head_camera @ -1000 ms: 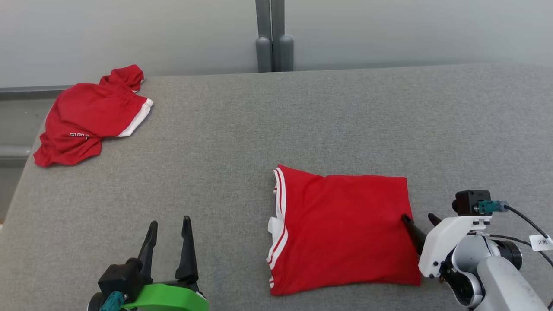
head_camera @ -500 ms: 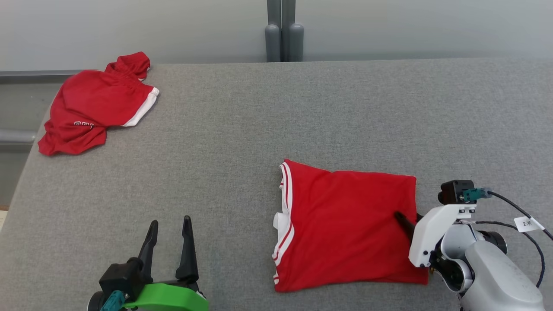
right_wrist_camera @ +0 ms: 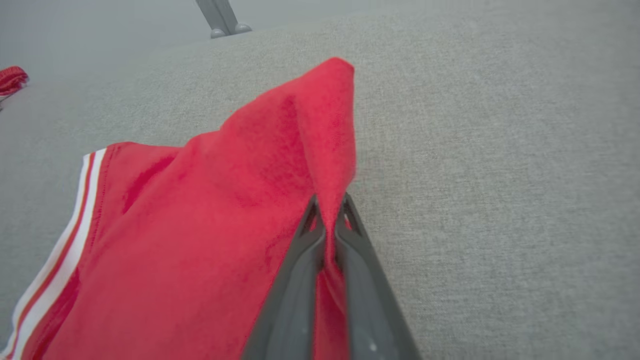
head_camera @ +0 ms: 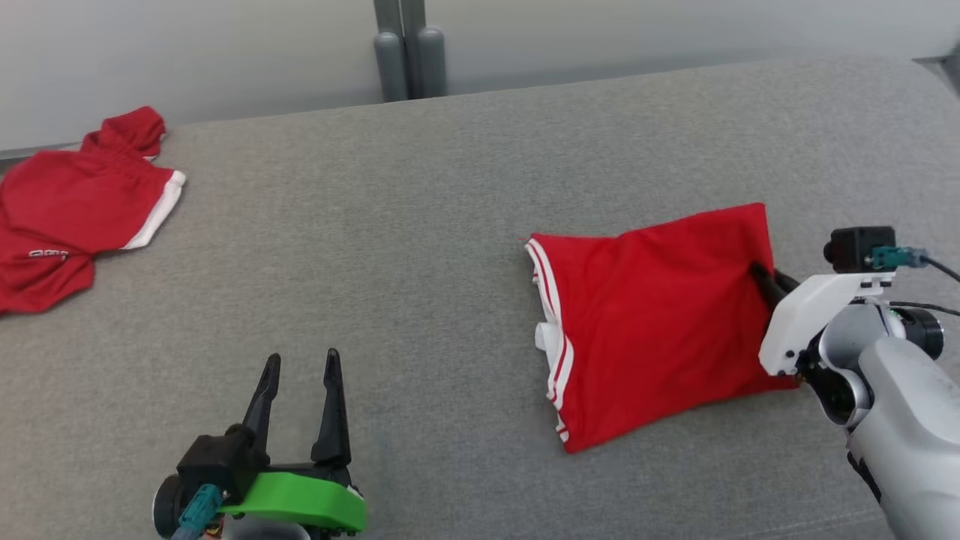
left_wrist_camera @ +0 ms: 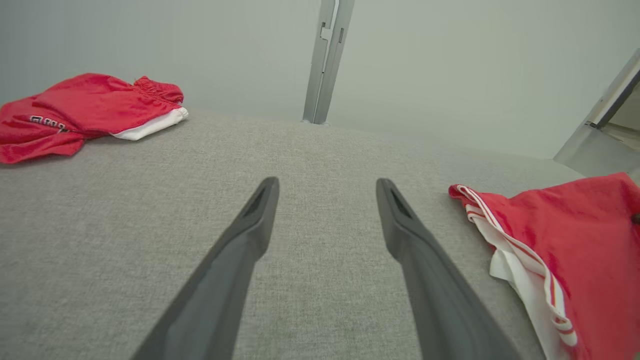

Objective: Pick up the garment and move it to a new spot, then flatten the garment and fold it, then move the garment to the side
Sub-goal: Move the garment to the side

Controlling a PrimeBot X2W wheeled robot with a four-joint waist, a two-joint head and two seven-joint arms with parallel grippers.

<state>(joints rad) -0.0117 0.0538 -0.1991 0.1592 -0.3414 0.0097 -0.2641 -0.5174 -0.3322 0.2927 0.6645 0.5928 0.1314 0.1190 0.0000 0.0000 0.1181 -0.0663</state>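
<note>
A folded red garment (head_camera: pixel 652 315) with white-striped trim lies on the right part of the grey table (head_camera: pixel 420 247). My right gripper (head_camera: pixel 765 279) is shut on its right edge, and the cloth there is lifted into a ridge. In the right wrist view the red garment (right_wrist_camera: pixel 225 215) is pinched between the closed fingers of the right gripper (right_wrist_camera: pixel 327 212). My left gripper (head_camera: pixel 300 367) stands open near the front edge, well left of the garment, holding nothing. The left wrist view has the left gripper (left_wrist_camera: pixel 327 187) open over bare table, with the garment (left_wrist_camera: pixel 565 250) at its right.
A second red garment (head_camera: pixel 71 217) with a white hem lies crumpled at the table's far left; it also appears as the red garment (left_wrist_camera: pixel 85 107) in the left wrist view. A grey post (head_camera: pixel 405 49) stands behind the table's back edge.
The head camera has turned, shifting the whole picture. My right gripper has closed on the garment's right edge and raised it, and the garment has turned and slid to the right. The left gripper has shifted a little.
</note>
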